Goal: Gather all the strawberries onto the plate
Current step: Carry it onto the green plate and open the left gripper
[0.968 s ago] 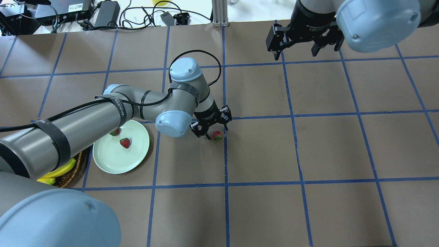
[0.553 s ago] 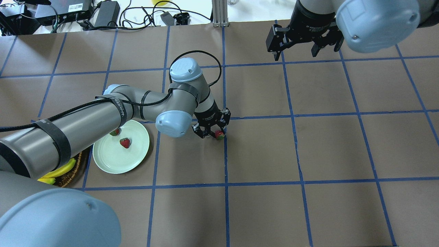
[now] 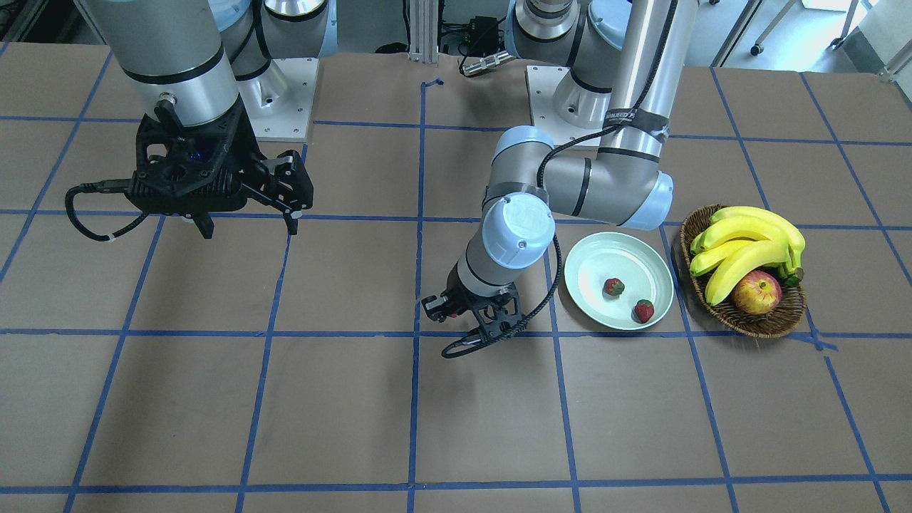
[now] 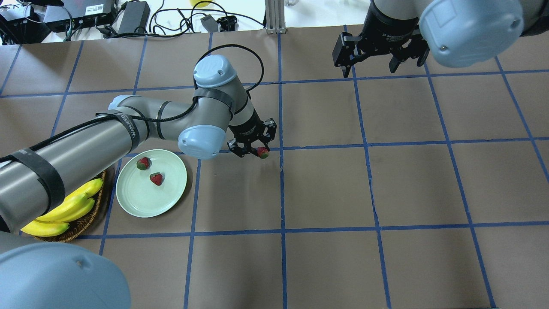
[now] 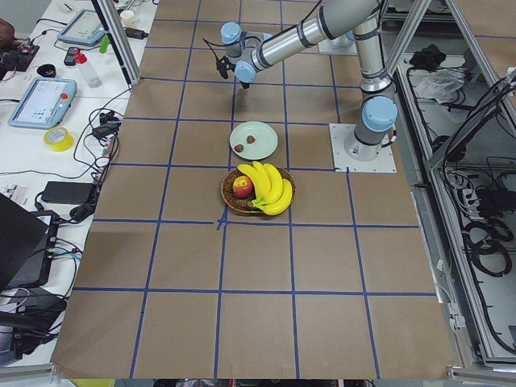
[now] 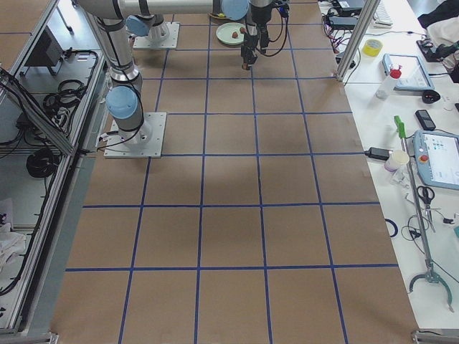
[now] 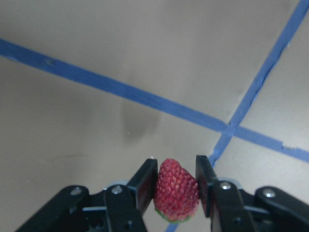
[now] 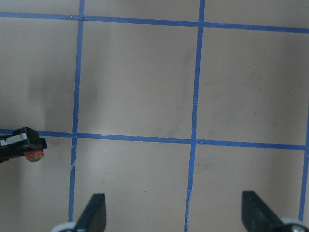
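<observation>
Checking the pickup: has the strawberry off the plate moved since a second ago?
Yes. Overhead, the strawberry in the left end effector has shifted up-left, from below the horizontal tape line to level with it.

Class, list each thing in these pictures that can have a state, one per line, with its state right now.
left gripper, shut on the held strawberry.
held strawberry, pinched between the fingers, not over the plate.
right gripper, open, empty.
plate, holds two berries.
rim-side strawberry, lying in the plate.
middle strawberry, lying in the plate, apart from the other.
basket, holds bananas and an apple.
</observation>
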Available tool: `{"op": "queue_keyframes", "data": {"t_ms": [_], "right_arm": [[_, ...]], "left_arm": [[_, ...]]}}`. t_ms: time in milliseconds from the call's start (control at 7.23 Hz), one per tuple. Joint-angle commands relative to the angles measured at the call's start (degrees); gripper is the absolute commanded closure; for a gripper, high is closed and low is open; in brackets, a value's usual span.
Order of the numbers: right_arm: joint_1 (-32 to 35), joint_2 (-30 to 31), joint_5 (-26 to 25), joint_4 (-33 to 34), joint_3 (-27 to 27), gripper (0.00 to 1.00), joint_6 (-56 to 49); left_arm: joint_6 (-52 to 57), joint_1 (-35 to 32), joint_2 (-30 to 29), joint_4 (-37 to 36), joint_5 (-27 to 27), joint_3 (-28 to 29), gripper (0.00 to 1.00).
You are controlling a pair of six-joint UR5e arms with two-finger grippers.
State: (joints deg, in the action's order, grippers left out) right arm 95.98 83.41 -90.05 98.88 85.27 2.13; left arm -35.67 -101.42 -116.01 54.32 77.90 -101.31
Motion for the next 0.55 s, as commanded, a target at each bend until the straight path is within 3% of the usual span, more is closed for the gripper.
{"op": "queue_keyframes", "data": {"t_ms": [0, 138, 415], "right_arm": [[0.00, 0.00, 0.05, 0.00, 0.24, 0.00, 0.07], [0.00, 0.00, -0.13, 0.09, 1.12, 0.00, -0.11], [0.00, 0.00, 0.05, 0.44, 1.30, 0.00, -0.11]], "left_arm": [[8.47, 7.95, 2.79, 3.49, 2.95, 0.67, 1.00], [14.95, 11.21, 4.19, 7.52, 3.66, 0.06, 1.00], [28.22, 16.84, 7.09, 14.83, 16.17, -0.20, 1.00]]}}
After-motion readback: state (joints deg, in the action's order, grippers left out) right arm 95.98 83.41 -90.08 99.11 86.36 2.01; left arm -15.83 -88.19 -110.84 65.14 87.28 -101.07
